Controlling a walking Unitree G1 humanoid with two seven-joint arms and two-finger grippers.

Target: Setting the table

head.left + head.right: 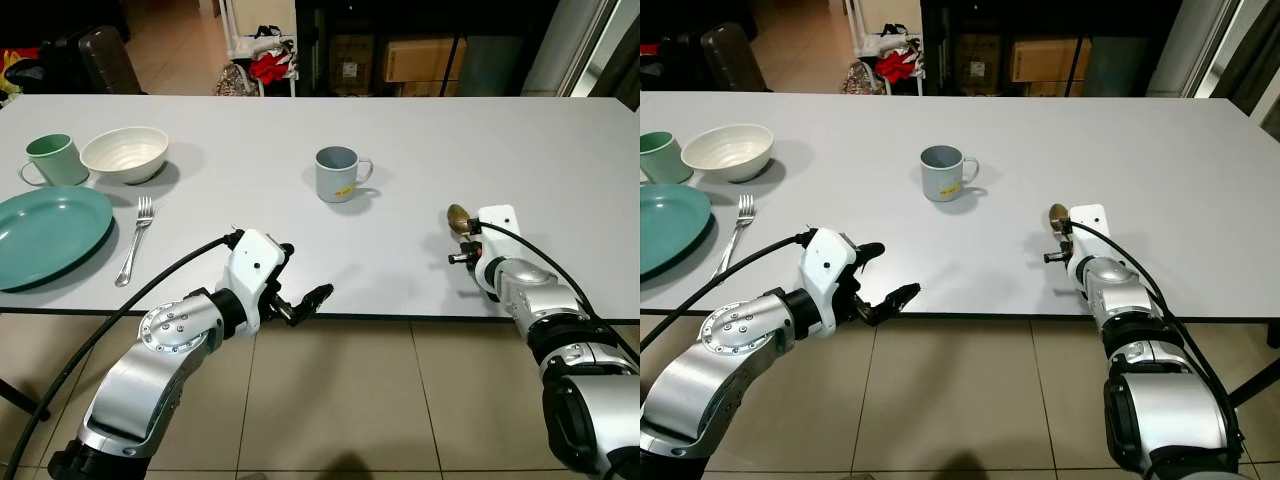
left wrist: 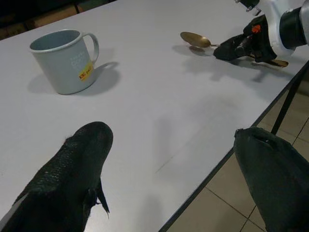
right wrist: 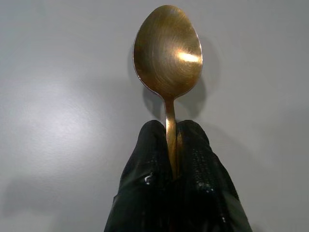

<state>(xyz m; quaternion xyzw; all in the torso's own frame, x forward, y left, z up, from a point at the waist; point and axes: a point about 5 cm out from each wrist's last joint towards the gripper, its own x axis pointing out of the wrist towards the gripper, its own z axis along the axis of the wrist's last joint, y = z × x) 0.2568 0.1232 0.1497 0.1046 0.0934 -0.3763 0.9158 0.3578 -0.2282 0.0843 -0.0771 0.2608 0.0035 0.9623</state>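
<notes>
nearest the head camera, the left gripper hovers at the near edge of the white counter, its two black fingers spread wide with nothing between them, one over the counter surface and the other out past the edge above the tiled floor. over on the right side, the right gripper sits low on the counter close to its near edge, fingers pinched narrow on the handle of a brass-coloured spoon; the spoon's bowl faces up and lies on or just above the counter surface, pointing away from the robot. a grey mug with a small yellow sticker stands upright near the middle of the counter, its handle toward the robot's right, well apart from both grippers. at the far left of the counter lies a teal plate, with a silver fork lying just beside it on its right. behind the plate stand a green mug and a white ribbed bowl, side by side and near each other.
</notes>
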